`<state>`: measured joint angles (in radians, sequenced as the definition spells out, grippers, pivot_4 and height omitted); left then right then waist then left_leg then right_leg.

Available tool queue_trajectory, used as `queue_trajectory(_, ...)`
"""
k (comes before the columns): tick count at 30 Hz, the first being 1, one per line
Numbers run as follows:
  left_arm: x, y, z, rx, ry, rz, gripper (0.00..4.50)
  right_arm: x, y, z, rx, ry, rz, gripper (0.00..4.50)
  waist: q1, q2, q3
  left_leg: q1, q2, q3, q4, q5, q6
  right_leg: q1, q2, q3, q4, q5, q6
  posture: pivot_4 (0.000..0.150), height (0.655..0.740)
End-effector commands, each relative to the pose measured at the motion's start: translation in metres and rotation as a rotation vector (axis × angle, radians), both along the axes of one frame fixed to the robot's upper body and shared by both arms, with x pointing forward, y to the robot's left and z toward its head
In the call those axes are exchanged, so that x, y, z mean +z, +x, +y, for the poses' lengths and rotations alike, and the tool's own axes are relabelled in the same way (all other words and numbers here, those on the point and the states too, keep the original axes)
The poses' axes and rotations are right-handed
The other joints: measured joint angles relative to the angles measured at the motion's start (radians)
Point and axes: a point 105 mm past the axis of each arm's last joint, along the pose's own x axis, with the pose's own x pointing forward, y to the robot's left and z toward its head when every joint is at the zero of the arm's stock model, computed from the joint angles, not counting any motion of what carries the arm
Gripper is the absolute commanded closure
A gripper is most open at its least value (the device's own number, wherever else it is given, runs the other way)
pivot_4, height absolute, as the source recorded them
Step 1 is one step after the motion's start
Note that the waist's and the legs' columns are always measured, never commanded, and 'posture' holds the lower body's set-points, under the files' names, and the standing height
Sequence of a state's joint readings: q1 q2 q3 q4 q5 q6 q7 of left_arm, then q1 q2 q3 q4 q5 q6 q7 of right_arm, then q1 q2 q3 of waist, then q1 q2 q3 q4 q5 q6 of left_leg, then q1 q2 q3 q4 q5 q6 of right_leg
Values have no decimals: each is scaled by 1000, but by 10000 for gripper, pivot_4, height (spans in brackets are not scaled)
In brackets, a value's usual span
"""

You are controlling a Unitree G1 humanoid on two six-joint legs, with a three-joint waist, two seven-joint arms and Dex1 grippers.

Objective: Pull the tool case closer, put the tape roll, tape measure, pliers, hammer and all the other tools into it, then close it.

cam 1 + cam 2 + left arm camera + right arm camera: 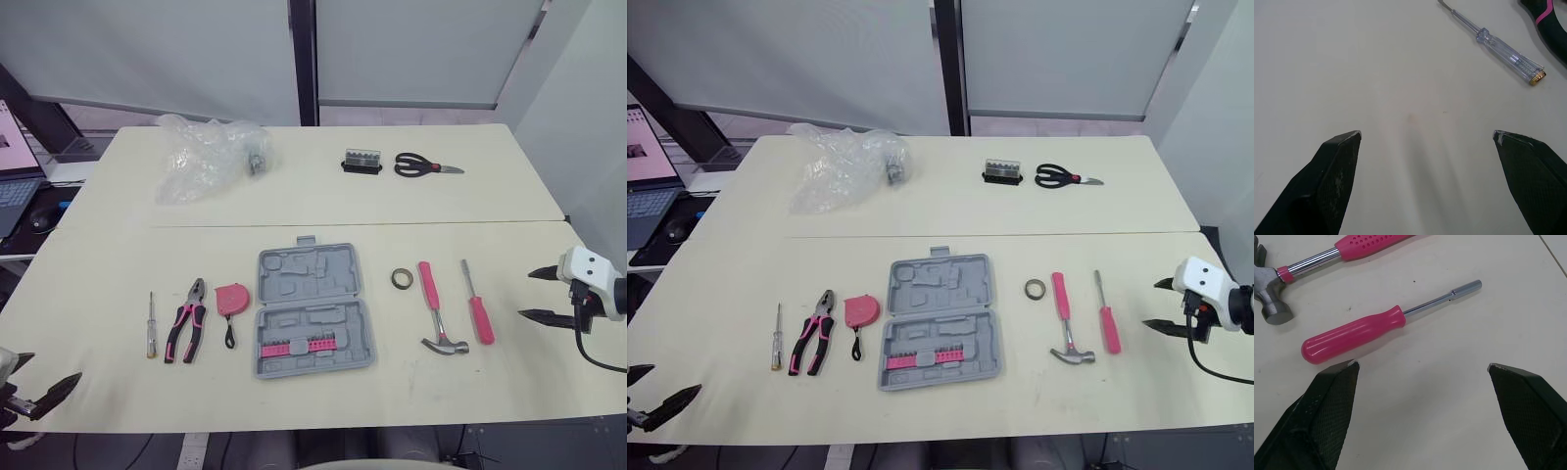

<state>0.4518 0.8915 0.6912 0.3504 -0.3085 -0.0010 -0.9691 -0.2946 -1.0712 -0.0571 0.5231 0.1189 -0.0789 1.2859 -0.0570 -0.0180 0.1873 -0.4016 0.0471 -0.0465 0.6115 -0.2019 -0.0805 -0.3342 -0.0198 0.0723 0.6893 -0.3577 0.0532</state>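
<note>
the tool case [294,269] lies open and flat in the middle of the near half of the table [509,387], with its lid on the far side. the lid's moulded recesses are bare. the near half holds a row of pink bits [299,345].

to the case's left, side by side and each apart from the next, are the tape measure [232,299], just beside the case, then the pliers [187,331] with pink and black grips, then a thin tester screwdriver [151,325] with a clear handle. to the case's right are the tape roll [402,279], the hammer [434,305] with its pink handle pointing away and its head nearest the robot, and a pink-handled driver [477,305] lying roughly parallel to the hammer.

on the far half of the table, past a seam, lie a crumpled clear plastic bag [206,155], black-handled scissors [423,166] and, just beside them, a small black box [361,162], possibly a bit holder, though it is too small to tell.

the left gripper [57,365] sits at the near left corner over bare table, fingers spread wide and holding nothing, with the tester screwdriver and pliers beyond it. the right gripper [525,294] hangs near the right edge, just to the right of the pink-handled driver, fingers likewise wide apart and touching no tool.

a laptop [12,166] and a mouse [41,220] sit on a desk off the left side.
</note>
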Motion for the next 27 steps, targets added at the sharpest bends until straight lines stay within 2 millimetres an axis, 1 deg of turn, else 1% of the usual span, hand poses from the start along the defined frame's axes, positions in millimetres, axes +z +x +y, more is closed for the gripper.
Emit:
queue_trajectory(1, 9, -3, 6, 12, 5, -25, 123, 12, 3, -4, -18, 9, -41, 0, 0, 0, 0, 0, 0, 0, 0, 0, 0, 0, 0, 0, 0, 0, 0, 1500, 7400)
queue_trajectory(7, 6, -8, 7, 21, 2, -13, 123, 11, 1, -5, -19, 10, -41, 0, 0, 0, 0, 0, 0, 0, 0, 0, 0, 0, 0, 0, 0, 0, 0, 1500, 7400)
queue_trajectory(12, 9, -6, 6, 55, -29, -71, 123, 9, 0, -5, -25, 9, -39, 0, 0, 0, 0, 0, 0, 0, 0, 0, 0, 0, 0, 0, 0, 0, 0, 1500, 7400)
queue_trajectory(17, 2, -9, -3, 49, -52, -60, 123, 6, -5, -4, -20, 18, -47, 0, 0, 0, 0, 0, 0, 0, 0, 0, 0, 0, 0, 0, 0, 0, 0, 1500, 7400)
queue_trajectory(20, 2, -5, -7, 45, -56, -58, 123, 8, -8, -3, -25, 31, -47, 0, 0, 0, 0, 0, 0, 0, 0, 0, 0, 0, 0, 0, 0, 0, 0, 1500, 7400)
queue_trajectory(24, 5, 8, -24, -23, -53, -53, 123, 14, -3, -2, -76, 66, -82, 0, 0, 0, 0, 0, 0, 0, 0, 0, 0, 1, 0, 0, 0, 0, 0, 1500, 7400)
queue_trajectory(25, 7, 13, -30, -51, -52, -60, 123, 17, 0, 1, -78, 80, -99, 0, 0, 0, 0, 0, 0, 0, 0, 0, 0, 1, 0, 1, 0, 0, 0, 1500, 7400)
queue_trajectory(27, 12, 26, -49, -149, -52, -76, 123, 23, 4, 13, -59, 111, -122, 0, 0, 0, 0, 0, 0, 0, 0, 0, 0, 1, 0, 0, 0, 0, 0, 1500, 7400)
